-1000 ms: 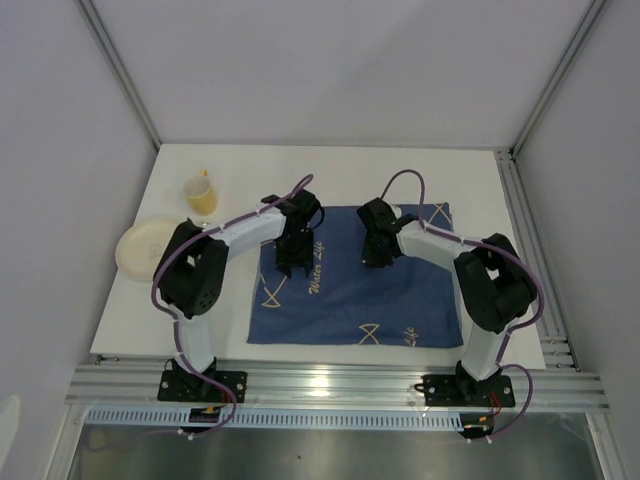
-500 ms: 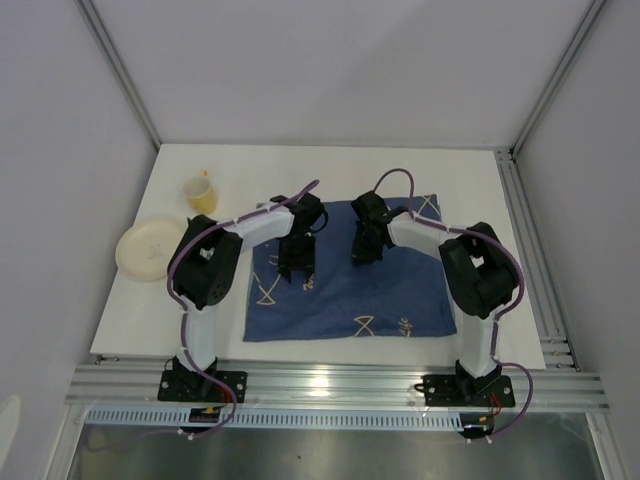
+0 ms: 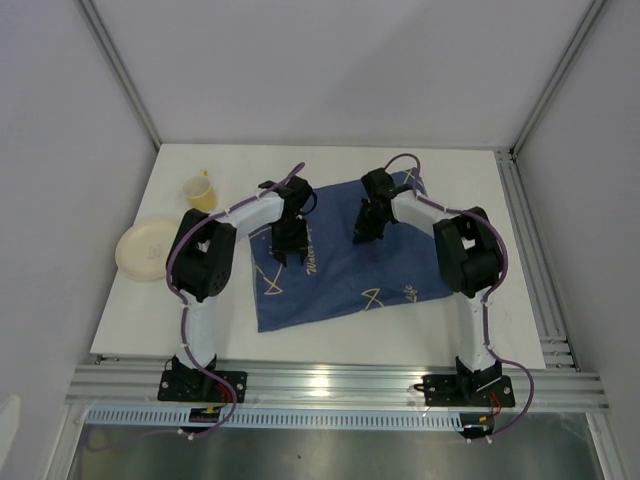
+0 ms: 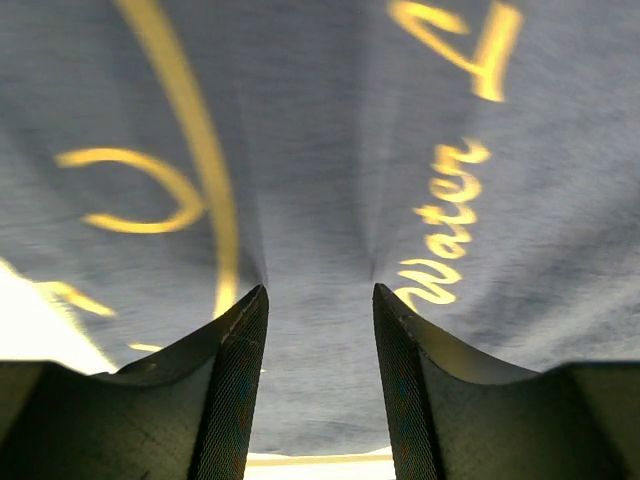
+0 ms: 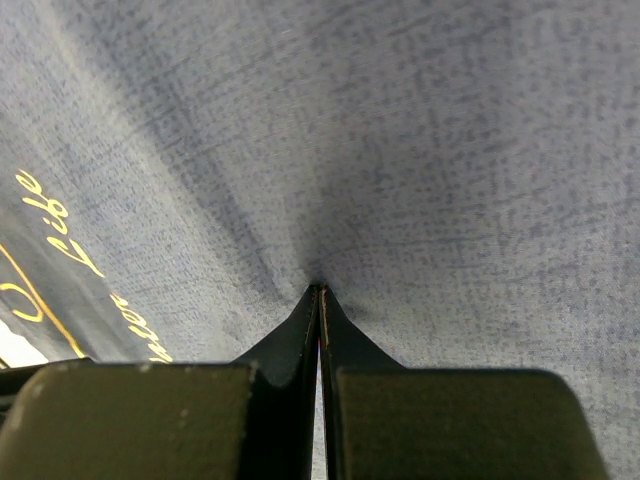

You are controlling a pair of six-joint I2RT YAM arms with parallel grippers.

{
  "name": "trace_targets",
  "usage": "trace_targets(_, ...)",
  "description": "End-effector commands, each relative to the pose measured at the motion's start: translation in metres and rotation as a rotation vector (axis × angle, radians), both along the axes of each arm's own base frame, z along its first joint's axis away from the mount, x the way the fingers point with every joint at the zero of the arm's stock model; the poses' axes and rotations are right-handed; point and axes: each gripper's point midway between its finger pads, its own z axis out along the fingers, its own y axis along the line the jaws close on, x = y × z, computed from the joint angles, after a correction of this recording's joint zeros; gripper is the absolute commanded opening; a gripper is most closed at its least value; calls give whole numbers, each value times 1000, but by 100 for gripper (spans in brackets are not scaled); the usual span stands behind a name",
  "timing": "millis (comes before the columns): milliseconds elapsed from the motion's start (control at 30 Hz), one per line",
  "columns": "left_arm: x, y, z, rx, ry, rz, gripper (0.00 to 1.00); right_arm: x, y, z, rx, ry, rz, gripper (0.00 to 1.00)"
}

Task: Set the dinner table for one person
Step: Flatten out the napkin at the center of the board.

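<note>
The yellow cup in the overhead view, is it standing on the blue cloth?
No, the yellow cup stands on the bare white table, left of the blue cloth and apart from it.

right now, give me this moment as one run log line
left gripper: open, tips pressed on blue cloth | right gripper: shut, tip on blue cloth | yellow cup, plate: left side of table, off blue cloth

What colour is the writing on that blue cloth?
Golden yellow, on the dark blue cloth; clearest in the left wrist view.
</note>
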Motion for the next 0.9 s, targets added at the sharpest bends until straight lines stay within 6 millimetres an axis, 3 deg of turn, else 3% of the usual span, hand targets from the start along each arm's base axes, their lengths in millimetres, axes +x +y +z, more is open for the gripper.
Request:
trace_targets(0, 20, 12, 8, -24, -21, 32, 50, 13, -14, -11, -16, 31, -31, 0)
trace_targets(167, 34, 27, 7, -26, -24, 75, 50, 32, -14, -7, 9, 25, -52, 0)
trace_targets(333, 40, 35, 10, -21, -48, 84, 48, 35, -9, 0, 34, 8, -27, 0)
trace_targets(367, 43, 35, 24, -36, -93, 85, 47, 42, -4, 18, 65, -55, -18, 0)
trace_targets(400, 51, 32, 33, -58, -150, 87, 47, 37, -5, 19, 69, -66, -8, 0)
trace_targets(433, 44, 35, 33, -59, -161, 84, 47, 39, 2, 28, 80, -113, 15, 0)
trace_targets(467, 53, 31, 57, -104, -256, 83, 48, 38, 2, 36, 80, -140, 26, 1)
trace_targets(500, 56, 30, 69, -123, -301, 85, 49, 38, 6, 56, 95, -186, 38, 1)
trace_targets(567, 49, 30, 83, -149, -355, 82, 52, 33, 15, 71, 104, -249, 86, 1)
trace_targets(600, 50, 28, 108, -191, -447, 76, 53, 32, 18, 92, 114, -306, 103, 2)
trace_targets(667, 48, 30, 122, -201, -539, 71, 57, 24, 29, 104, 104, -384, 164, 3)
trace_targets(700, 45, 30, 153, -240, -627, 66, 58, 20, 33, 111, 100, -414, 185, 4)
trace_targets(733, 42, 29, 165, -255, -671, 49, 59, 17, 36, 124, 95, -455, 201, 5)
trace_targets(767, 41, 27, 178, -264, -732, 41, 61, 9, 47, 125, 97, -472, 238, 5)
trace_targets(800, 34, 29, 177, -258, -747, 35, 63, 4, 52, 126, 92, -488, 273, 6)
trace_targets(833, 27, 32, 199, -278, -813, 27, 64, 1, 56, 124, 92, -489, 292, 6)
trace_targets(867, 21, 34, 198, -261, -834, 26, 65, -5, 63, 120, 85, -480, 314, 3)
